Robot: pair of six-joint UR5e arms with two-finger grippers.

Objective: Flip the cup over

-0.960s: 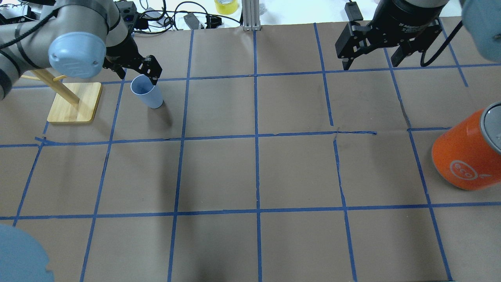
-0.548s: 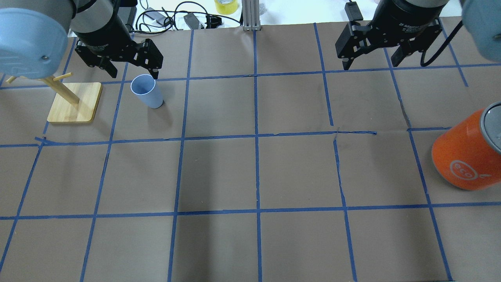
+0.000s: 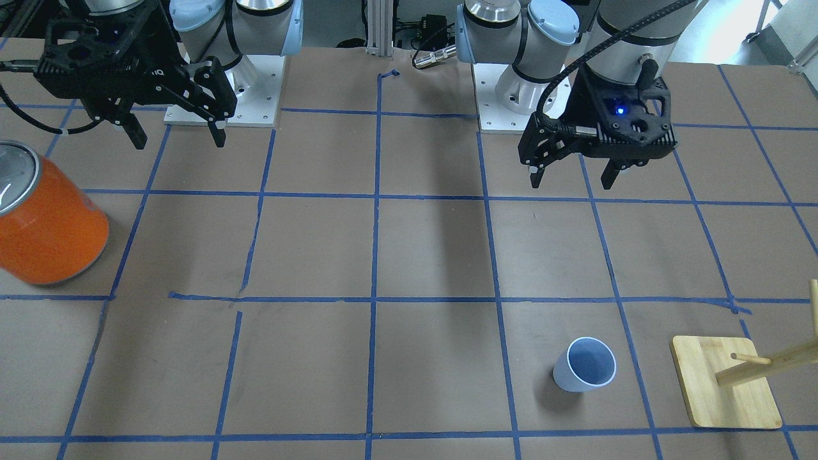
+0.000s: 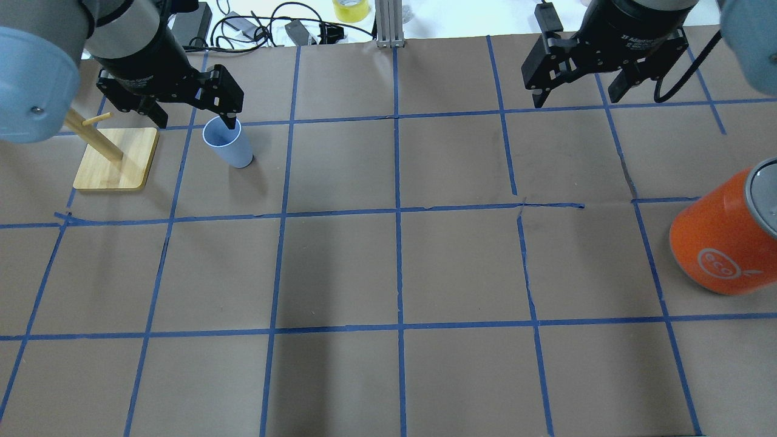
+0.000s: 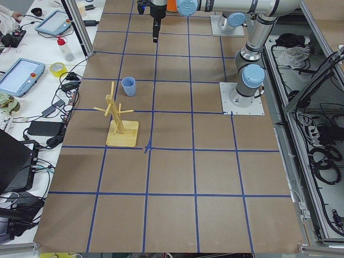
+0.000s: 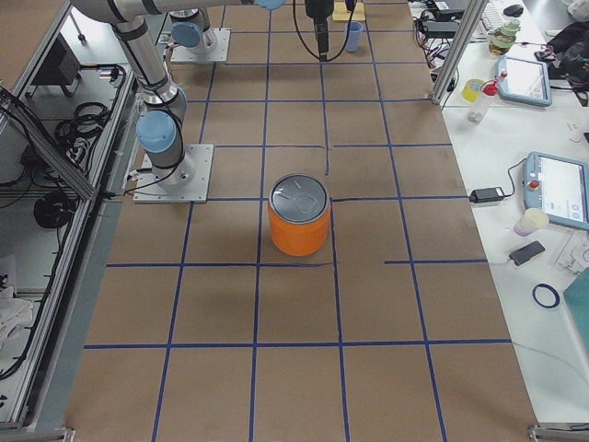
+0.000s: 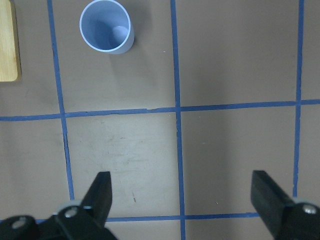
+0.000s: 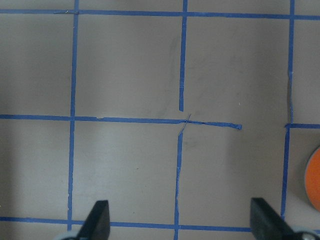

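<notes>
The pale-blue cup (image 4: 229,144) stands upright with its mouth up on the brown paper, next to the wooden stand. It also shows in the front view (image 3: 585,365) and near the top left of the left wrist view (image 7: 106,33). My left gripper (image 4: 192,118) is open and empty, held high in the air; in the front view (image 3: 571,182) it hangs well back from the cup. My right gripper (image 4: 575,100) is open and empty, high over the far right of the table, at the upper left in the front view (image 3: 179,140).
A large orange can (image 4: 722,243) with a silver top stands at the right edge. A wooden peg stand (image 4: 115,159) on a square base sits left of the cup. Cables and tape rolls lie beyond the table's far edge.
My left gripper has turned and lifted higher, with its jaws open. The cup stands where it was. The right arm has not moved.
</notes>
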